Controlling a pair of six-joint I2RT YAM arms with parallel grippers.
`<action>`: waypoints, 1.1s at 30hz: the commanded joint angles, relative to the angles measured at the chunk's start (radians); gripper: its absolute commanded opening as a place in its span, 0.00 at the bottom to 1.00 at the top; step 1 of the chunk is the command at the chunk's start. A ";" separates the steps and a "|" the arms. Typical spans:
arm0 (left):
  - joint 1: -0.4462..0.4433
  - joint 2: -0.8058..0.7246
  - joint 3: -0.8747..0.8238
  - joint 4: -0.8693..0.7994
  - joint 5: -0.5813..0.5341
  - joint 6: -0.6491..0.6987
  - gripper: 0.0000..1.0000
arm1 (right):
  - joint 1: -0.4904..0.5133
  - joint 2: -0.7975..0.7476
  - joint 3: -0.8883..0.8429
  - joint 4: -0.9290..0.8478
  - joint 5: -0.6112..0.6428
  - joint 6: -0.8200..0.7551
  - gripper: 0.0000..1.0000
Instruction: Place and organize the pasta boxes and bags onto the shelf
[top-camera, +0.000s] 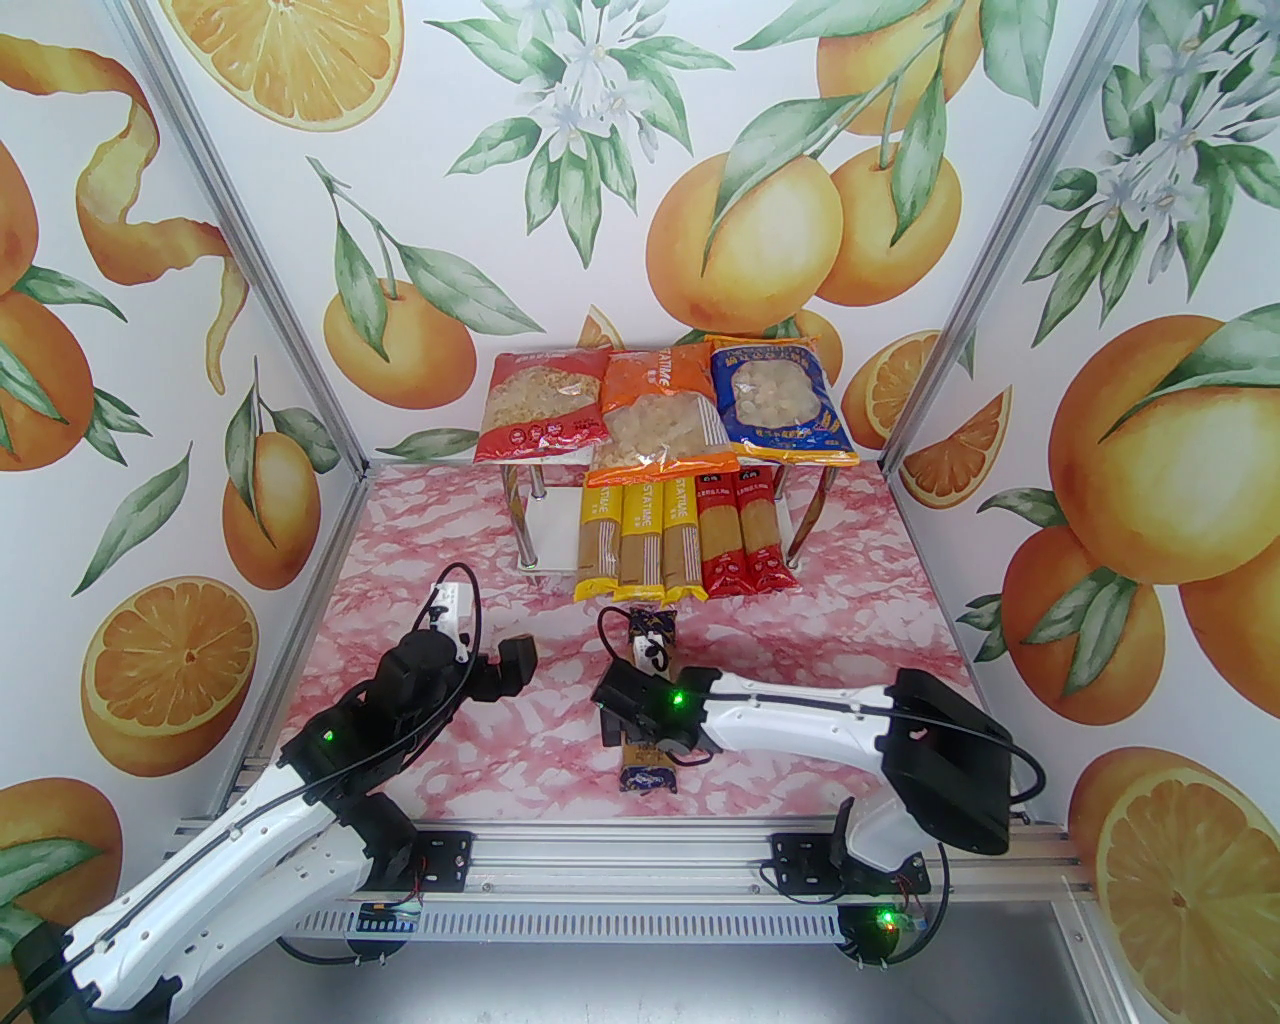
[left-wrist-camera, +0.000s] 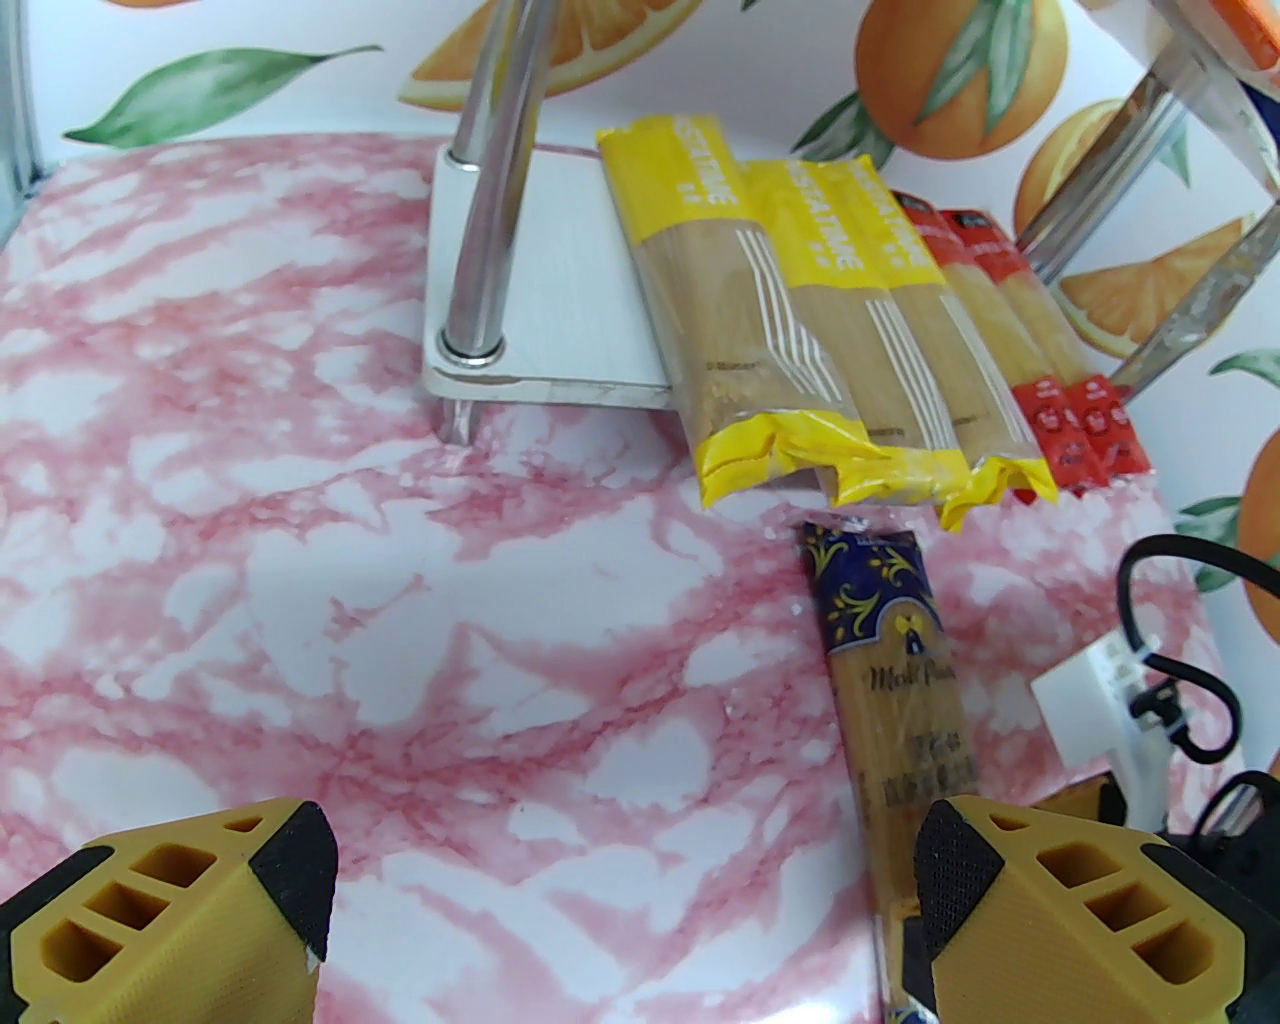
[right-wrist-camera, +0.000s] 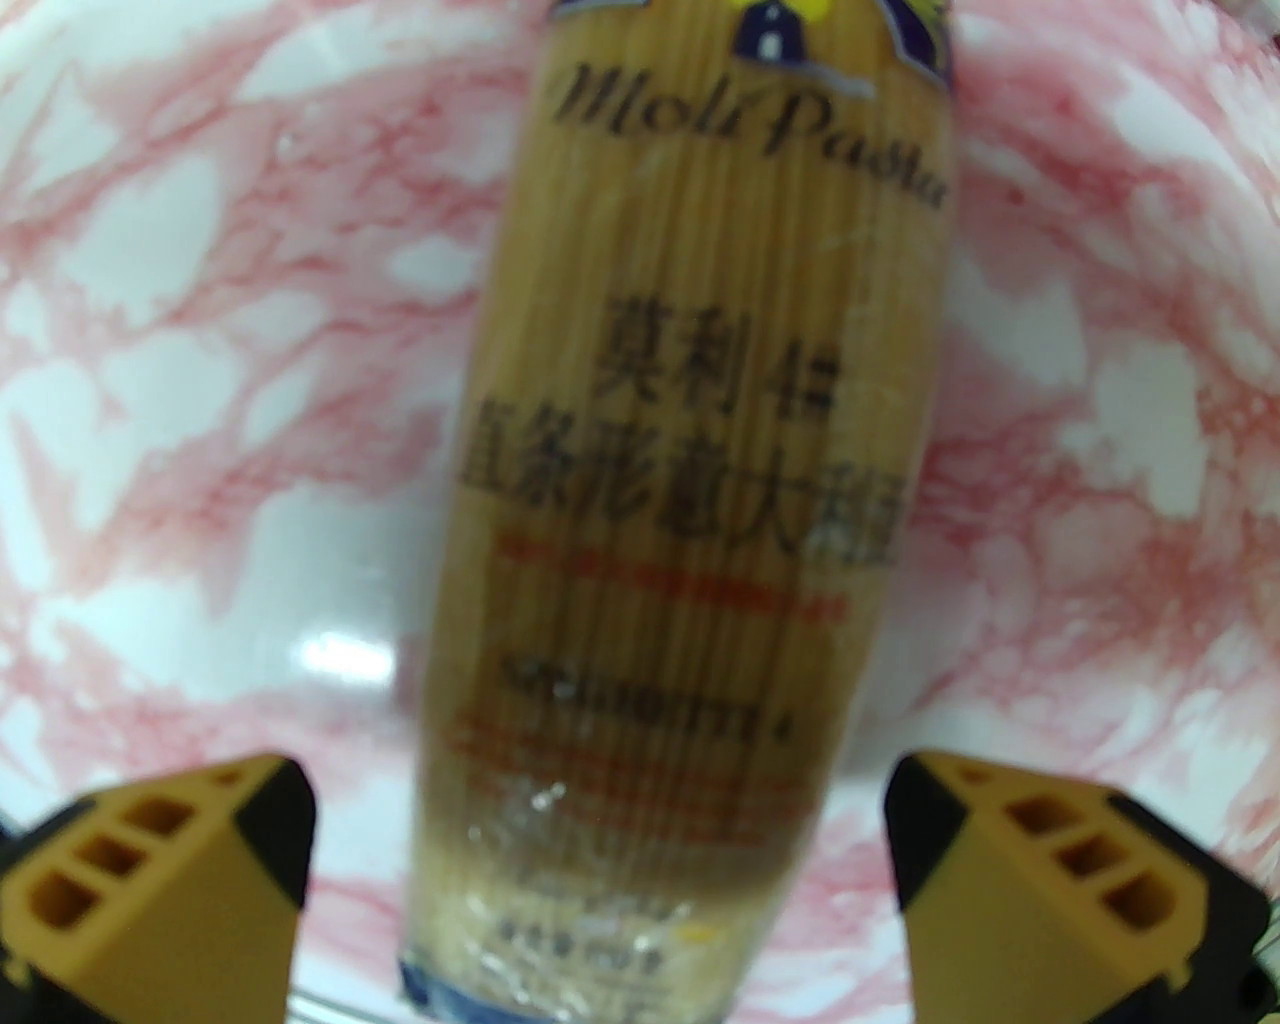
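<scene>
Pink-marble tabletop (top-camera: 380, 560) sat inside walls (top-camera: 200, 330) printed with oranges and leaves. Both arms reached in from the near edge.

Nearest in, right gripper (right-wrist-camera: 600, 830) hovered low over blue-gold pack (right-wrist-camera: 700, 450). Claw was spread wide, one yellow finger (right-wrist-camera: 200, 880) on each side of the pack. A gap showed on both sides, nothing pinched. Pack lay flat on tabletop, lengthwise near to far, roughly mid-table. In top view the right wrist covered its middle and both ends poked out.

Left of that, left gripper (left-wrist-camera: 625, 880) also had its claw spread wide, and it was empty. In left wrist view its right finger (left-wrist-camera: 1050, 900) overlapped the pack's near part; contact could not be told. Pack's far end lay close to the front of shelf (left-wrist-camera: 560, 270).

Further back, shelf's lower board carried five long packs side by side, laid near to far. Three yellow packs (top-camera: 640, 540) were on the left, two red packs (top-camera: 740, 545) on the right, all touching. Their near ends hung past the board's front edge. Left part of board was bare.

Chrome legs (top-camera: 527, 515) ran up to the top board. Three bags lay there in a row: red bag (top-camera: 540, 405) left, orange bag (top-camera: 660, 405) middle, blue bag (top-camera: 780, 400) right. Their edges overlapped. Orange bag's near edge drooped over the front, above the yellow packs.
</scene>
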 joint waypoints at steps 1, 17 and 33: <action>0.014 -0.020 -0.024 -0.011 0.012 -0.008 1.00 | -0.015 0.030 0.020 -0.015 -0.015 0.024 1.00; 0.054 -0.015 -0.052 0.019 0.027 -0.012 1.00 | -0.056 0.121 -0.018 0.040 -0.163 -0.034 0.96; 0.060 0.017 -0.042 0.051 0.043 -0.020 1.00 | -0.037 -0.006 -0.111 0.068 -0.209 -0.041 0.21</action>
